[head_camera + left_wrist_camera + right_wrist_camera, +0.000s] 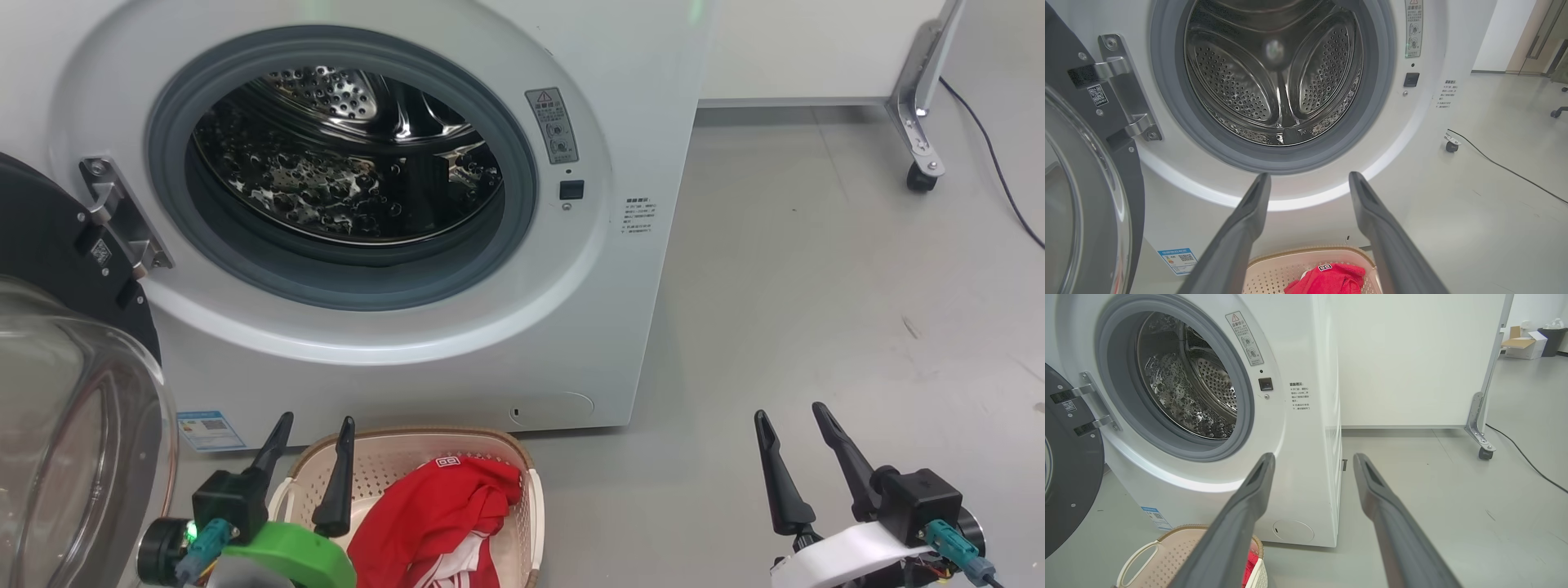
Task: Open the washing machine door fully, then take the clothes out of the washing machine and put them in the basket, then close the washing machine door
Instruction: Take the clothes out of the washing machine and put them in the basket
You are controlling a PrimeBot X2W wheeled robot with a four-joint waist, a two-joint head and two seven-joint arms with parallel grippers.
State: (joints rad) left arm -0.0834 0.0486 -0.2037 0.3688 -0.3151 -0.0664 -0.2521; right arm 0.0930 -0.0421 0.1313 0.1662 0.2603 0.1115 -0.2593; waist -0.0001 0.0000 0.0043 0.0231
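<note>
The washing machine stands straight ahead of the left jaws and ahead-left of the right jaws, its grey-ringed porthole uncovered. The steel drum behind it looks empty in all three views, which suggests the unloading is done.

The washing machine door hangs on its hinge to the left of the left jaws, swung wide so that its glass bowl faces outward. That leaves the porthole free to reach into. It also means the door is the one thing not yet dealt with, so closing it is probably the step in hand.

The basket sits on the floor close against the machine's foot, just below and to the right of the left jaws. It is placed there, I judge, to keep the carry from the drum short. The clothes lie inside it as a rumpled red heap with white trim.

The left jaws stand apart and empty above the basket's far-left corner, their fingers pointing at the machine. They are the pair nearer the door, so likely the ones to push it. The right jaws, equally apart and holding nothing, hang over bare floor well to the right of the basket, their fingers clear of everything.
</note>
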